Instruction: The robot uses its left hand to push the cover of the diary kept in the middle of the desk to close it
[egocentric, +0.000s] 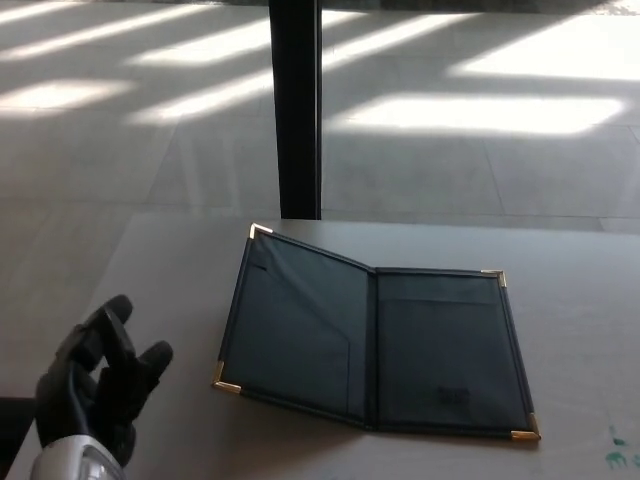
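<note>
Item one, the pale desk. Item two, the dark diary, lying open at the desk's middle, its left cover tilted up, gold corners showing. Item three, my left hand, near the desk's left edge, fingers spread, empty, apart from the diary.

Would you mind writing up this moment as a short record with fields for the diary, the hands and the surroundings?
diary: open on the desk, dark covers with gold corner caps, left cover tilted up, right cover lying flat
desk: pale top, green marks at the lower right edge
left hand: at the lower left, open, fingers apart, holding nothing, clear of the diary
right hand: not in view
background: dark post behind the desk, sunlit floor beyond
task state: diary not yet closed
</note>
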